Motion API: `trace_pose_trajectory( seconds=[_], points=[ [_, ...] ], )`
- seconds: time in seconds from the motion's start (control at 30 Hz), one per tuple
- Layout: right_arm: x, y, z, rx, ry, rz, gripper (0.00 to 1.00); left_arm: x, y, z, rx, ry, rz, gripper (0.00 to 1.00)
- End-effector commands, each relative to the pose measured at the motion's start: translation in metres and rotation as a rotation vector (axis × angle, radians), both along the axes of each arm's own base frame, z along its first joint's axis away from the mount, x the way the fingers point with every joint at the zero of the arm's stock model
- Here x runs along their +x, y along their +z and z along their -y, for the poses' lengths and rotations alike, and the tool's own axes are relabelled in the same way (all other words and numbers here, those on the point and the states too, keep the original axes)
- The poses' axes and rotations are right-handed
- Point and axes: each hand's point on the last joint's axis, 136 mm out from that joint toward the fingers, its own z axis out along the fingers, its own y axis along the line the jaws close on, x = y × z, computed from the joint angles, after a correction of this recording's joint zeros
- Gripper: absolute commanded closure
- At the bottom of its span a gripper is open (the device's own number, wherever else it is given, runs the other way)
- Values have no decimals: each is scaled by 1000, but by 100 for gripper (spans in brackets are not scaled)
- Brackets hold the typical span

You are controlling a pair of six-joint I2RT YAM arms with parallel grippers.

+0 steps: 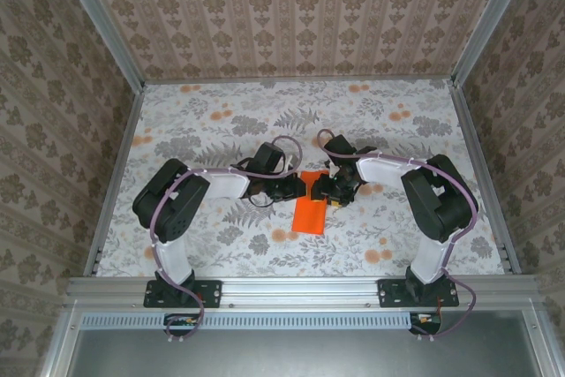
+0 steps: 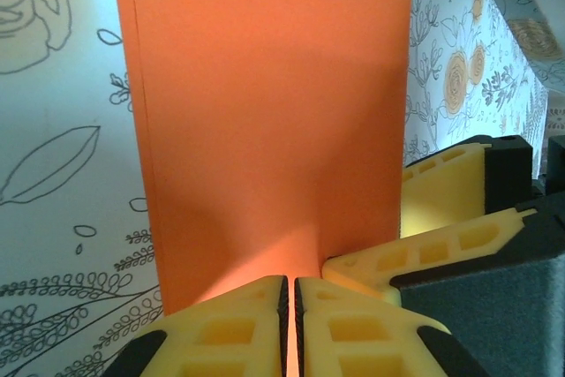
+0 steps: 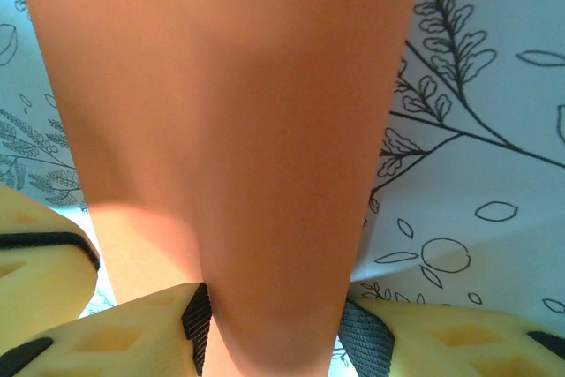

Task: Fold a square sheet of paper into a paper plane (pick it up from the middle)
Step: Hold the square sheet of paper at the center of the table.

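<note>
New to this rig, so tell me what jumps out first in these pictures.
The folded orange paper at mid-table, bright against the pale floral tablecloth. The left gripper is nearly closed over it, and on the other side the sheet runs between the fingers of the right gripper.

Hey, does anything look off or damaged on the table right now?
Nothing torn or spilled. The one oddity: the folded orange sheet bulges in a rounded curve between the fingers of the right gripper instead of lying flat; the left gripper is nearly closed over it.
</note>
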Motion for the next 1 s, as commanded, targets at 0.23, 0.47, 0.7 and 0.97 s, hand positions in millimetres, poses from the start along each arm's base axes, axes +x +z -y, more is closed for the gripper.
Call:
trace_pose_trajectory(
  seconds=[0.23,0.47,0.7,0.97],
  points=[
    [-64,-120,67,-345,89,-197,46,0,1,9,-11,-20,-8,89],
    [-64,-121,68,-348,88,-202,46,-3,-6,9,8,-27,-27,92],
    [-63,-120,66,-339,83,-199,46,-9,-20,1,71,-22,-60,98],
    [-54,-95,52,-263,64,-147,46,-23,-49,-22,194,-11,-121,100]
  ],
)
